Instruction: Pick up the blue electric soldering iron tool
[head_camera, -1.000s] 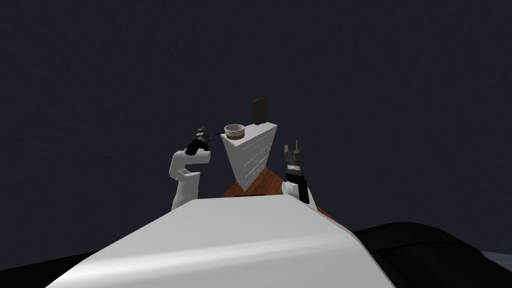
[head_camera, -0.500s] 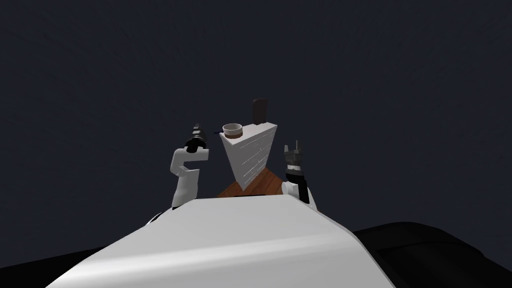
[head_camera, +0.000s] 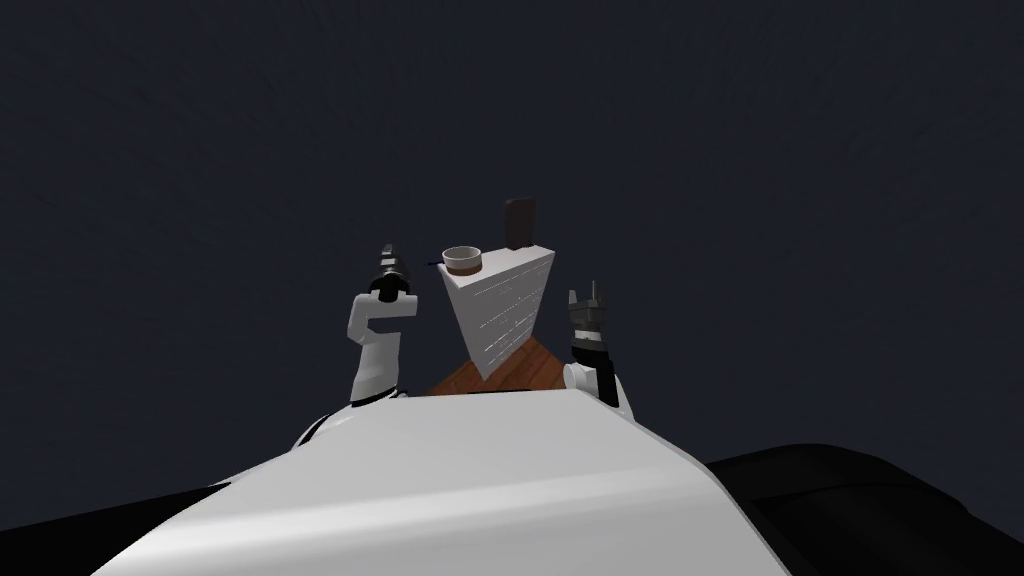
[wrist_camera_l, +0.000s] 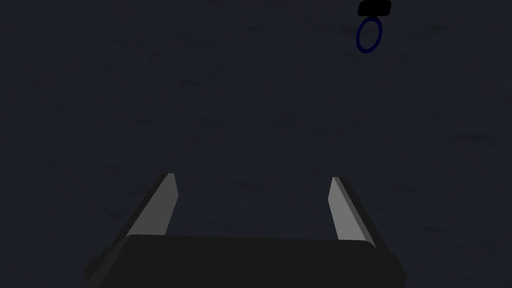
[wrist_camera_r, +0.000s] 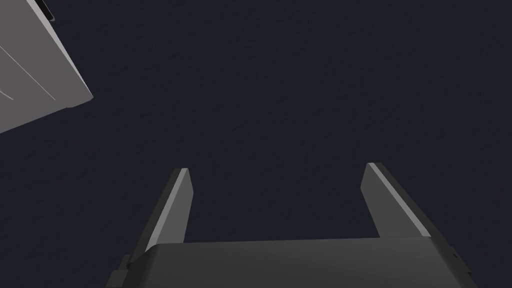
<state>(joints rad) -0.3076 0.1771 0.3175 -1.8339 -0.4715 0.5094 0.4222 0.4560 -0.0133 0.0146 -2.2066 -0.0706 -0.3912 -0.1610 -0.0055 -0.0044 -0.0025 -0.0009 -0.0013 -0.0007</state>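
A white desk (head_camera: 500, 310) stands in the middle of the head view, on a patch of brown wooden floor (head_camera: 510, 368). All around it is dark grey. A round bowl (head_camera: 463, 261), pale with a brown band, sits on the desk top near the left corner. The blue soldering iron (head_camera: 433, 265) is a tiny dark blue thing right at that left corner, just beside the bowl. It is too small to see its shape. A tall dark block (head_camera: 519, 222) is at the far edge of the desk. I cannot tell if it stands on the desk or behind it.

The left arm (head_camera: 378, 345) reaches up beside the desk's left side. The left jaws are near the left corner, close to the soldering iron but not touching it. In the left wrist view the two fingers (wrist_camera_l: 159, 207) are wide apart with nothing between them. Past them, off to one side, is a thin blue ring (wrist_camera_l: 369, 35) with a small black block (wrist_camera_l: 374, 7) touching it, against a flat dark grey surface.

The right jaws are by the desk's right side, lower than the desk top and apart from it. Their fingers (wrist_camera_r: 175, 212) are wide apart too and hold nothing. A pale grey corner of the desk shows off to one side of them.
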